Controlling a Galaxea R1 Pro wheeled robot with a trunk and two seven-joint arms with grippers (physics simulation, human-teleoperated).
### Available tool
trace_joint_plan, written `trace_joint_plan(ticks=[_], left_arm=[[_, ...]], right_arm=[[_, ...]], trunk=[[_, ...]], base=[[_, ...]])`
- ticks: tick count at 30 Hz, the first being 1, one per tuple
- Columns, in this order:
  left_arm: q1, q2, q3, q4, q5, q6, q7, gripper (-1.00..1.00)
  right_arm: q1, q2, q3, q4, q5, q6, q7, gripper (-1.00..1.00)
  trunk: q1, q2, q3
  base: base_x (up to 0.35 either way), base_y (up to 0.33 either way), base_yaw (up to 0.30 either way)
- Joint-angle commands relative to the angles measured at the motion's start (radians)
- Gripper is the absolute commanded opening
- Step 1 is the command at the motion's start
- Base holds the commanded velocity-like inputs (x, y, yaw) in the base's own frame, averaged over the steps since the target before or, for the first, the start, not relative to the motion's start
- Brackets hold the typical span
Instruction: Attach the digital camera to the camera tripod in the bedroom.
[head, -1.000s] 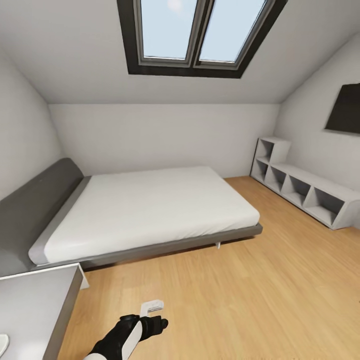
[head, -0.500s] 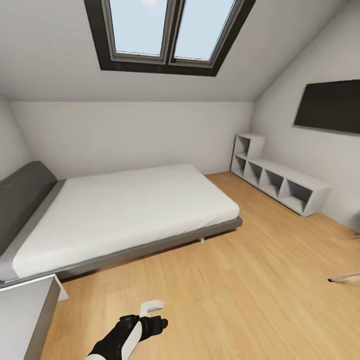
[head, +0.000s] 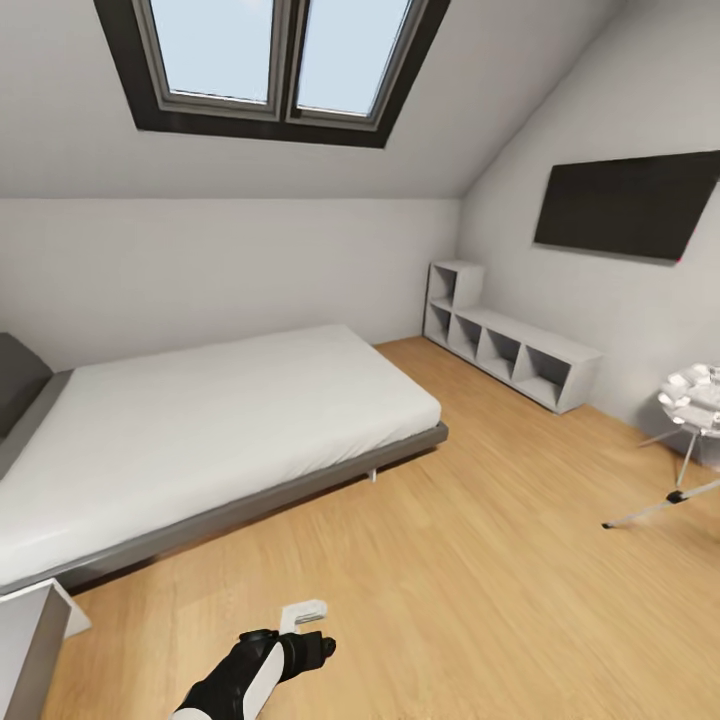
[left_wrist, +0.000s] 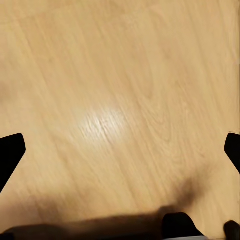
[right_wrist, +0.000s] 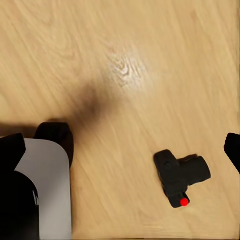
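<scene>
Right wrist view: digital camera (right_wrist: 180, 176) lay on wood floor (right_wrist: 150, 75), right fingers (right_wrist: 234, 150) spread wide, empty. Left fingers (left_wrist: 11, 156) likewise apart, empty. Head view: bed (head: 200, 420), shelf unit (head: 510, 350).

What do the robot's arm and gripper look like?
The left arm is black with a white panel along it, ending in a black gripper with a white tab. In the wrist views, the fingertips are plain black.

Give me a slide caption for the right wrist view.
Black digital camera with red button lying on the light wood floor.
</scene>
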Motion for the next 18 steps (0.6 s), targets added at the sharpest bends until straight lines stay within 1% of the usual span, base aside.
trace_joint_plan(ticks=[1,18], left_arm=[[0.0,0.0,0.0,-0.002,0.009,0.006,0.001,1.0],[0.0,0.003,-0.001,-0.002,0.008,0.007,0.001,1.0]], right_arm=[[-0.001,-0.001,-0.001,0.0,-0.004,0.0,0.004,1.0],[0.0,-0.003,-0.001,0.0,-0.003,-0.002,0.005,1.0]], trunk=[[0.0,-0.001,-0.002],[0.0,-0.001,-0.014]], base=[[0.0,0.0,-0.259],[0.0,0.0,-0.259]])
